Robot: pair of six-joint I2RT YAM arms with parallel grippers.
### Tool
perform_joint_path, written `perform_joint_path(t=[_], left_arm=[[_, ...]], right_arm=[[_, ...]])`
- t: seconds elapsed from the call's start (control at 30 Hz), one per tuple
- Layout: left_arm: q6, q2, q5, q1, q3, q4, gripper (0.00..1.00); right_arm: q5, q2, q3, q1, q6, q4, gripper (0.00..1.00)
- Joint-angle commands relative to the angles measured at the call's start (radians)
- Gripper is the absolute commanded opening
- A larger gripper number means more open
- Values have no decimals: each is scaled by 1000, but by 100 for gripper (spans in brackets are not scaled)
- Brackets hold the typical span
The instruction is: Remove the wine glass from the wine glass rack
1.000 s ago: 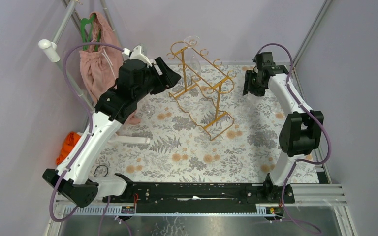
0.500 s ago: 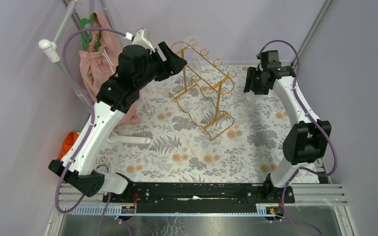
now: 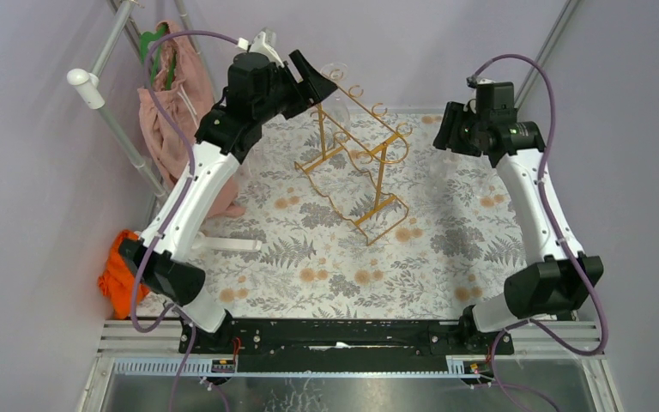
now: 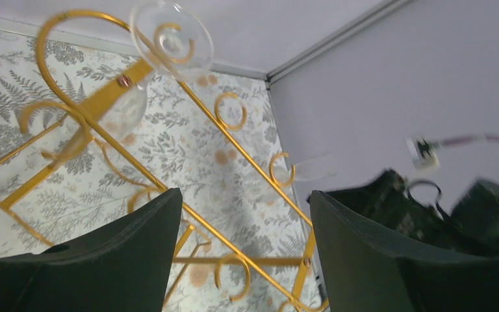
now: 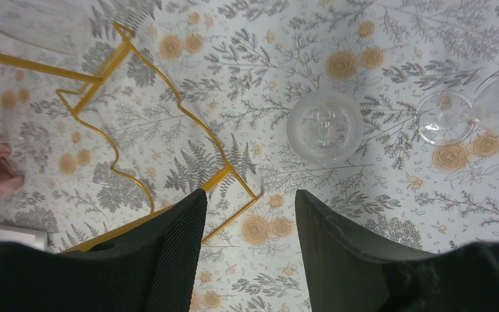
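Note:
The gold wire rack [image 3: 356, 150] stands at the back middle of the floral table. A clear wine glass hangs upside down at its far left end, base [image 3: 335, 70] on top. In the left wrist view the glass base [image 4: 171, 39] sits in a loop, with the blurred bowl [image 4: 122, 110] below and the rack's rail [image 4: 234, 162] running between the fingers. My left gripper [image 3: 313, 79] is open and empty, just left of the base and apart from it; it also shows in the left wrist view [image 4: 245, 195]. My right gripper [image 3: 444, 129] is open and empty, right of the rack, high above the table [image 5: 250, 195].
A pink garment [image 3: 167, 103] hangs on a stand at the back left, with an orange cloth [image 3: 116, 270] below. The rack's other loops are empty. Two clear glasses [image 5: 325, 127] [image 5: 445, 117] are on the table below my right gripper, beside the rack's foot [image 5: 169, 149].
My left arm has risen and swung toward the back, bringing its open gripper up beside the hanging glass's base. My right arm has lifted and drawn to the right.

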Motion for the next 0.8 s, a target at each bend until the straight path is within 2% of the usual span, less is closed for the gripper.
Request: perform_joint_path(t=[0.0,0.43,0.57,0.77], left_arm=[[-116,54,169,81,-10,200,80],[-164,325,198,116,247,167,80],[-163,350,186,121,261,158,80],[-157,328,189,123,238,166,80]], right_arm=[[0,-122,-18,-2,26,60,60],[-91,-291,-106,-2,75,240,58],[-146,-295,-112,-2,94,296,57],[-294,-277,-143,-2,175,499,58]])
